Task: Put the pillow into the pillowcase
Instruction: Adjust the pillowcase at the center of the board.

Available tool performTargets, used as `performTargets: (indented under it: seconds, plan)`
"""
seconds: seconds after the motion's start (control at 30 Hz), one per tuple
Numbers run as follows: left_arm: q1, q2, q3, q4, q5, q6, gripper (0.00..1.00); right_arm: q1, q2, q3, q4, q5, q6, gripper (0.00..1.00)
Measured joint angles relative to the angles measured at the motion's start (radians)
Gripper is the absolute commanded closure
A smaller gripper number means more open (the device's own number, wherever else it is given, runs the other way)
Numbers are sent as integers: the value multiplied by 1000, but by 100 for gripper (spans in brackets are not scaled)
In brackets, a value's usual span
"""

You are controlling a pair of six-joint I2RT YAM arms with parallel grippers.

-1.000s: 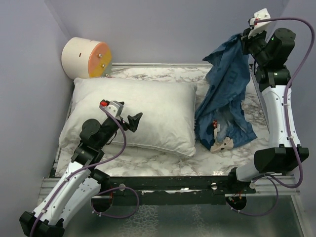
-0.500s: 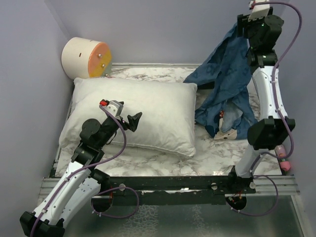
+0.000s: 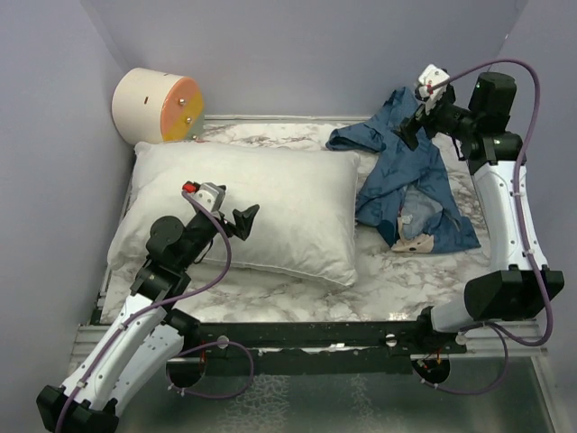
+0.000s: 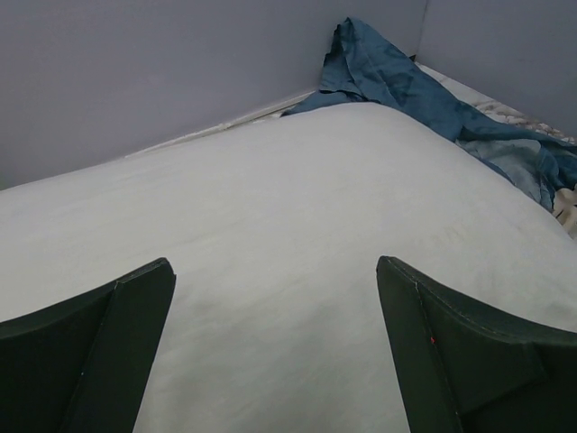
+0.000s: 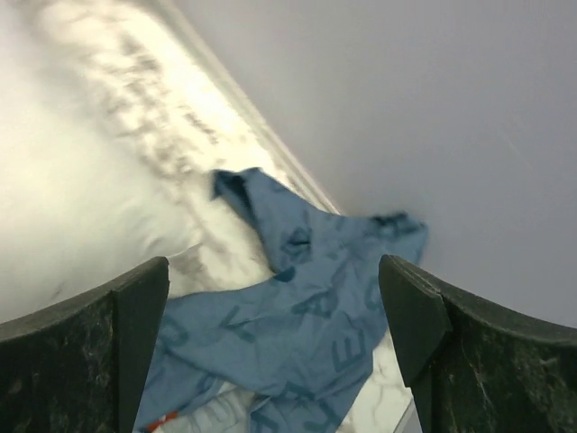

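The large plump white rectangular stuffed pillow (image 3: 243, 209) is seen lying flat on the marble-patterned counter (image 3: 388, 289), filling its left and middle part, with its long axis running left to right across the top view. The crumpled blue fabric pillowcase printed with darker blue letters (image 3: 410, 185) is heaped on the right part of the counter, its left edge touching or just overlapping the pillow's right short end. A lighter inner patch shows near its front, but where the opening lies cannot be told.

The left end effector (image 3: 246, 219) is held wide over the near left portion of the pillow, with nothing between its fingers; in the left wrist view the pillow's surface fills the gap below the spread fingers, and the pillowcase lies beyond, to the far right. The right end effector (image 3: 410, 129) is seen with fingers spread wide and empty, raised above the far end of the pillowcase; in the right wrist view the blue cloth lies below and ahead of it, apart from the fingers.

The left arm is judged the nearer to the pillow, the right arm the nearer to the pillowcase. The coming move is judged to depend on the pillow's right short end facing the heap, so the case's mouth would have to be found and held open toward that end.

A cream cylinder with an orange face (image 3: 158, 105) rests at the far left corner, clear of both.
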Motion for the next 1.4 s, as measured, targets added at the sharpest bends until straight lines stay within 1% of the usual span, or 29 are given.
performTargets:
  seconds: [0.03,0.07,0.13,0.23,0.33,0.47,0.63,0.77,0.8,0.87,0.93,0.97,1.0,1.03,1.07,1.1,1.2,1.3,1.4]
  plan:
    - [0,0,0,0,0,0,3,1,-26,-7,-58,-81,-85,2]
    - [0,-2,0,1,1,0,3,2,-37,-13,-101,-129,-138,2]
    - [0,-3,0,3,1,0,3,4,-45,-45,-216,-220,-296,4]
    - [1,-4,0,6,1,0,3,6,-13,-138,-303,-247,-434,4]
    - [1,-4,0,6,2,0,3,6,40,-261,-306,-207,-501,4]
    - [1,-4,0,6,2,0,4,6,92,-372,-255,-119,-526,7]
    - [1,-9,-6,10,2,0,4,6,222,-386,-80,19,-470,14]
    - [1,-9,-9,10,2,0,4,6,332,-385,22,111,-394,15]
    - [1,-9,-9,11,3,0,4,7,348,-386,40,126,-380,17]
    - [1,-9,-9,11,3,0,4,9,365,-388,71,152,-357,23]
    - [1,-9,-9,11,3,0,4,12,369,-396,110,184,-335,46]
    - [1,-9,-9,11,3,0,4,13,369,-400,129,203,-325,65]
    - [1,-9,-9,11,3,0,5,13,369,-402,141,216,-311,80]
    - [1,-9,-9,11,4,0,5,13,369,-402,150,231,-292,89]
    - [1,-9,-9,11,4,0,5,13,368,-402,158,243,-270,95]
    - [1,-8,-9,11,4,0,5,12,365,-402,167,247,-251,98]
    - [1,-9,-9,11,9,0,5,5,338,-412,187,241,-183,99]
    - [1,-9,-9,11,14,0,5,-9,243,-440,197,229,-108,99]
    - [1,-9,-9,11,18,0,5,-21,112,-440,226,216,-36,99]
